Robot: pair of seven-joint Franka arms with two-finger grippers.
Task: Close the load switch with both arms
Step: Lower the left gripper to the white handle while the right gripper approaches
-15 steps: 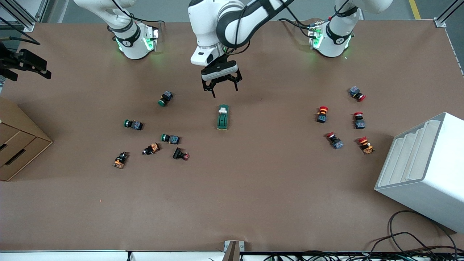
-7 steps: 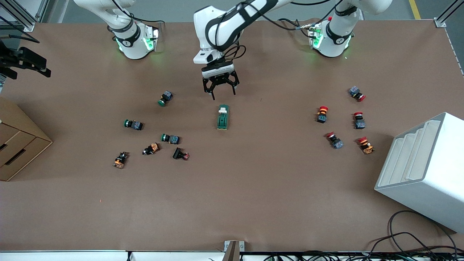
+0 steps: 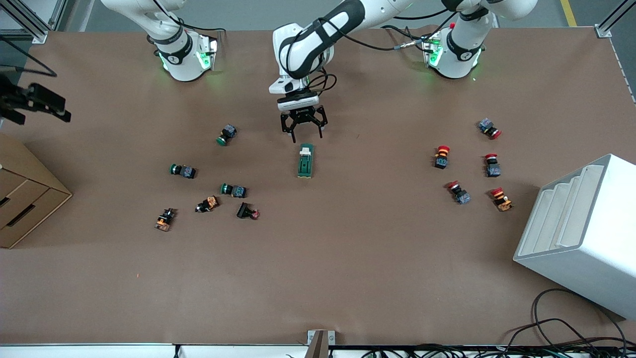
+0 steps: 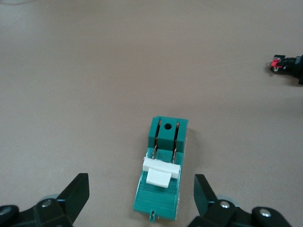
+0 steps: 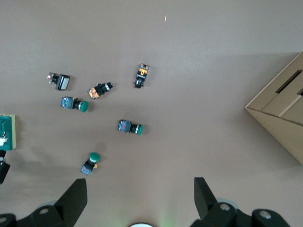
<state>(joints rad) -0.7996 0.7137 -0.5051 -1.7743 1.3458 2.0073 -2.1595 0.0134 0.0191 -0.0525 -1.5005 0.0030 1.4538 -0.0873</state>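
Small dark-green rectangular load switch [image 3: 305,161] mid-table — light, rigid plastic, likely skittish; best pinched across the long sides. Left gripper [image 3: 303,130] above its white lever [image 4: 160,171], wide open. Right gripper [image 5: 140,197] waiting high, also spread.

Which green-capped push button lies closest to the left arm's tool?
The green push button beside the load switch, farthest from the front camera; the other two green ones lie nearer the camera.

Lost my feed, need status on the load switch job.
Left gripper open, low over table by dark-green load switch. Right gripper open, waiting high at its table end. Switch untouched, white lever exposed. Nothing in the way.
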